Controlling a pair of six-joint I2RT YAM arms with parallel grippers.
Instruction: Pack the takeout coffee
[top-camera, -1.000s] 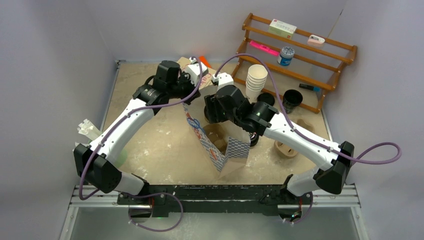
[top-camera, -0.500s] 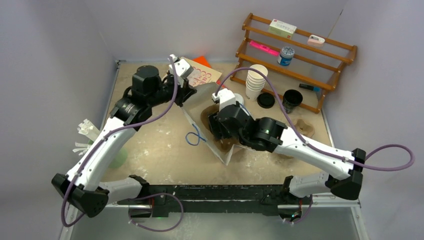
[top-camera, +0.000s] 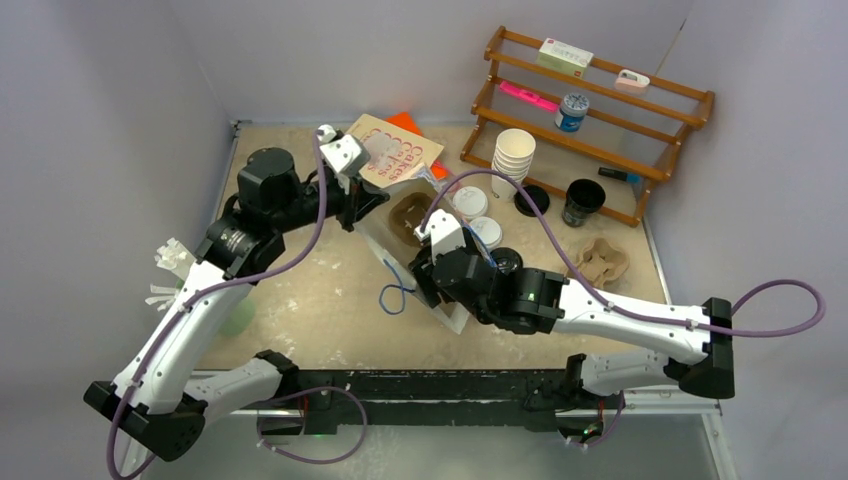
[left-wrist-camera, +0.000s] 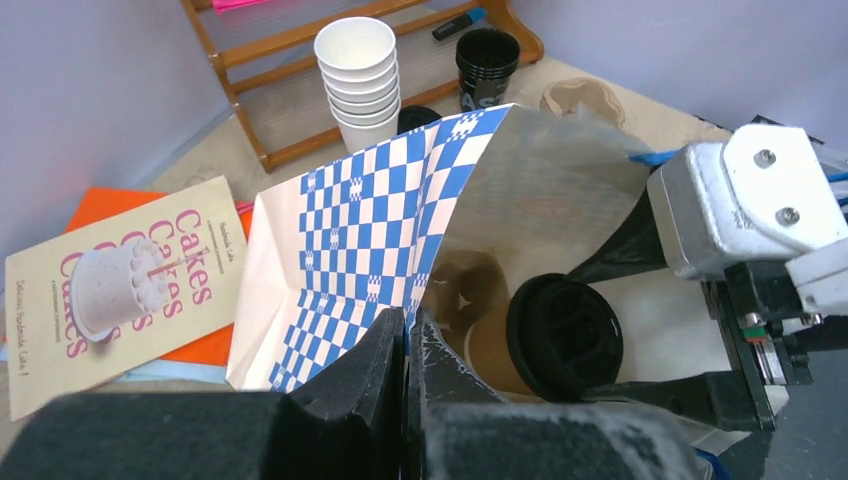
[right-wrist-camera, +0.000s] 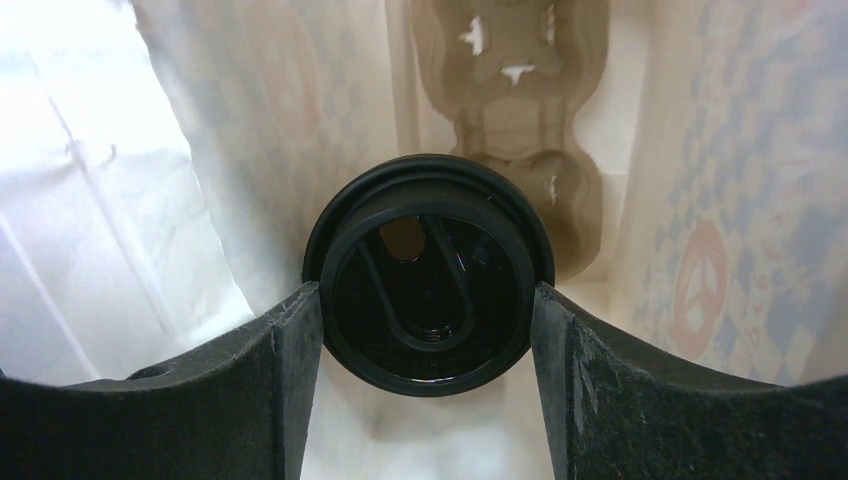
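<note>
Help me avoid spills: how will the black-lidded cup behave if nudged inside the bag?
Held by the right hand at its lid, the black-lidded cup seems fairly stiff. Being round, it would probably roll if toppled. The bag looks thin-walled, likely offering little support.

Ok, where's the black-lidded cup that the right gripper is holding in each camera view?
Top external: not visible; it is hidden under the right arm, inside the paper bag.
Left wrist: the black-lidded cup sits right of centre, low inside the bag.
Right wrist: dead centre, between the fingers of the right gripper.
Shared landmark: the brown cardboard carrier lying in the bag.
</note>
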